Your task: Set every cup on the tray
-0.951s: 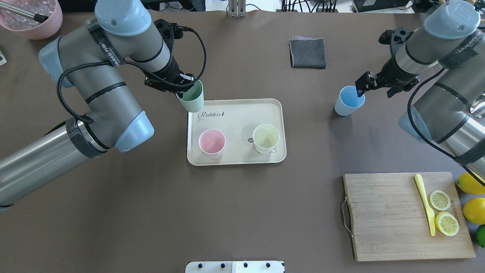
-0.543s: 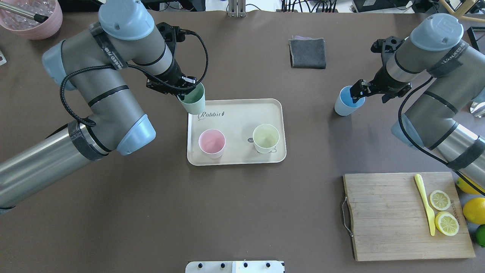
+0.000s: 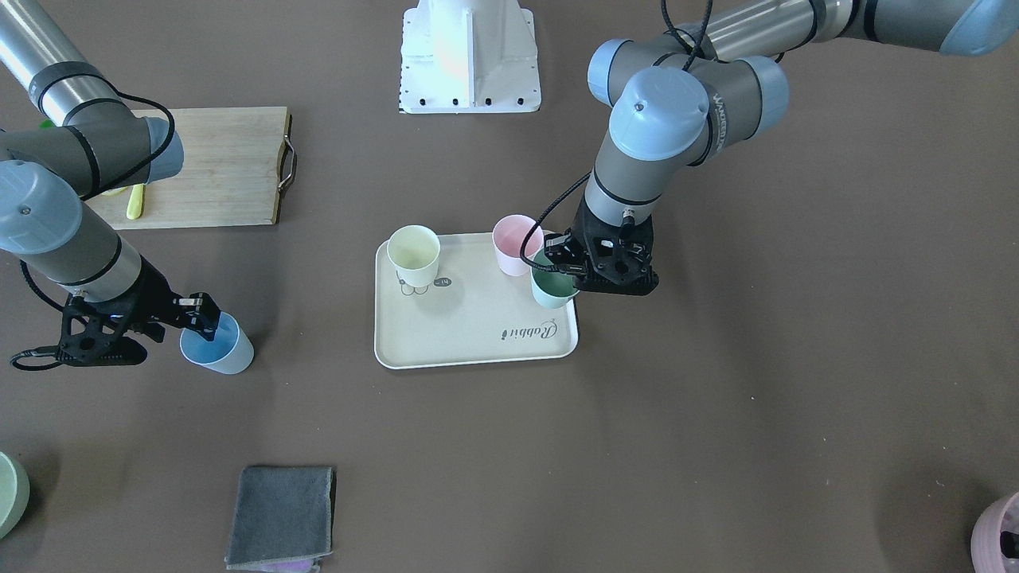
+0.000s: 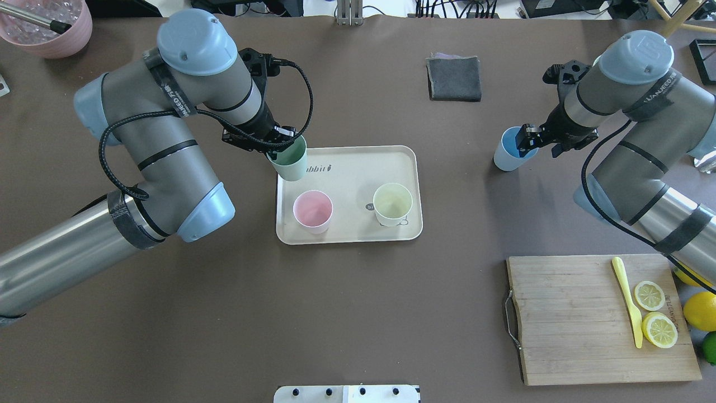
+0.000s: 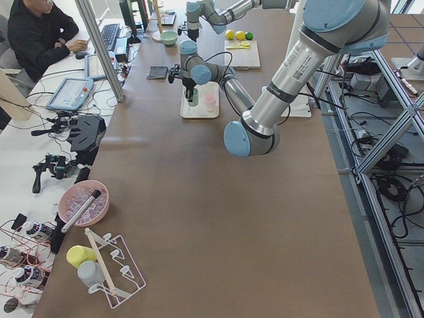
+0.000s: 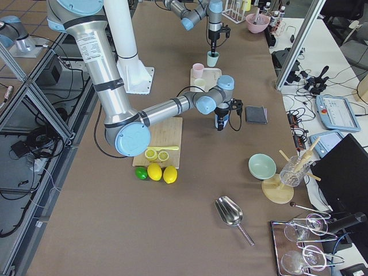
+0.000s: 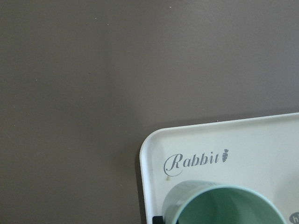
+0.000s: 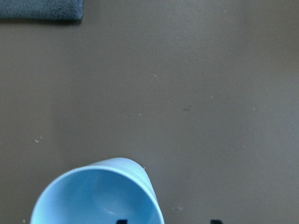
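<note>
The cream tray (image 4: 358, 165) lies mid-table with the pink cup (image 4: 312, 211) and the pale yellow cup (image 4: 392, 204) upright on it. My left gripper (image 4: 282, 141) is shut on the mint green cup (image 4: 288, 162) and holds it over the tray's far left corner, by the "Rabbit" script (image 7: 196, 161). The light blue cup (image 4: 509, 151) stands on the table to the right of the tray. My right gripper (image 4: 528, 143) is open at its rim, one finger inside and one outside, as the right wrist view shows around the cup (image 8: 98, 196).
A folded grey cloth (image 4: 454, 78) lies at the far middle. A wooden cutting board (image 4: 570, 330) with a yellow knife and lemon slices is at the near right, lemons beside it. A pink bowl (image 4: 47, 25) is at the far left corner.
My left gripper lowered the mint green cup a little over the tray's corner. My right gripper shifted a little left at the blue cup's rim; the blue cup has not moved.
</note>
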